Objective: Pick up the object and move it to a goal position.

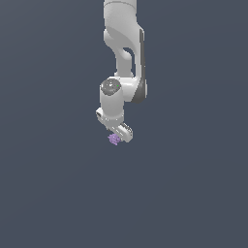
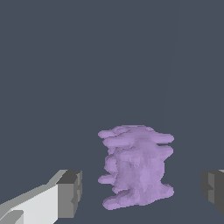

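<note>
The gripper (image 2: 140, 192) is seen spread wide in the wrist view, with the object (image 2: 136, 166) sat in the gap between the dark pads (image 2: 70, 192) and no contact visible on either side, so nothing is gripped yet. In the exterior view the purple lump is tucked right at the fingertips on the plain grey floor (image 1: 193, 193), away from every edge. Pretty much the whole job is left: closing, lifting and carrying to a goal that isn't shown anywhere.

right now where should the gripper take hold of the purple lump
Grip the purple lump across its narrower middle, coming straight on as the gripper already does. Its ridged sides face the two open fingers, with gaps on both sides.
</note>
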You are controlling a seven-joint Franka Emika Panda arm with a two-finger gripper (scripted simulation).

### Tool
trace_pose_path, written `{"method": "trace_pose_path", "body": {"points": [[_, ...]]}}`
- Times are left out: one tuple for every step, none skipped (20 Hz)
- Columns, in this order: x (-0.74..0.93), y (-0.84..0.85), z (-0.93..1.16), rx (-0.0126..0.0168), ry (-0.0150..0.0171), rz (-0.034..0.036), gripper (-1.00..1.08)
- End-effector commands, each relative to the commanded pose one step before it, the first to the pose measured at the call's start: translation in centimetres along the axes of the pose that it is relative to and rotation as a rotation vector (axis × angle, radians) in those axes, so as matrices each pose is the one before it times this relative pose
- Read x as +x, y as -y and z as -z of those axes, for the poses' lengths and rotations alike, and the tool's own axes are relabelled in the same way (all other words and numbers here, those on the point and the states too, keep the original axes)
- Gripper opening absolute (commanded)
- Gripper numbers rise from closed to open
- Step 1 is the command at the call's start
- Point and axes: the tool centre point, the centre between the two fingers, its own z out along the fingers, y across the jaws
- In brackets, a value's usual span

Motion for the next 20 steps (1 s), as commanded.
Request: {"method": "trace_pose_path", "body": {"points": [[-0.056,-0.075,-1.283,-0.00074,0.00058,-0.00160,1.00],[-0.023,0.013,-0.461,0.00000,0.00000,0.00000,1.00],[0.019,-0.027,-0.390,0.00001,-0.00008,-0.00097,1.00],[-0.005,0.018,-0.326,0.00000,0.00000,0.00000,1.00],[0.003,0.020,-0.259,0.00000,0.00000,0.00000,1.00],[0.024,-0.002,-0.192,0.00011,0.00000,-0.00047,1.00],[0.010,0.017,-0.135,0.00000,0.00000,0.00000,1.00],[0.008,0.012,-0.079,0.00000,0.00000,0.00000,1.00],[0.003,0.004,-0.026,0.00000,0.00000,0.00000,1.00],[0.000,0.000,0.000,0.00000,0.00000,0.00000,-1.00],[0.000,0.000,0.000,0.00000,0.00000,0.00000,-1.00],[0.000,0.000,0.000,0.00000,0.00000,0.00000,-1.00],[0.000,0.000,0.000,0.00000,0.00000,0.00000,-1.00],[0.000,0.000,0.000,0.00000,0.00000,0.00000,-1.00],[0.000,0.000,0.000,0.00000,0.00000,0.00000,-1.00],[0.000,0.000,0.000,0.00000,0.00000,0.00000,-1.00],[0.000,0.000,0.000,0.00000,0.00000,0.00000,-1.00],[0.000,0.000,0.000,0.00000,0.00000,0.00000,-1.00],[0.000,0.000,0.000,0.00000,0.00000,0.00000,-1.00],[0.020,0.026,0.057,0.00079,-0.00057,0.00006,-1.00]]}}
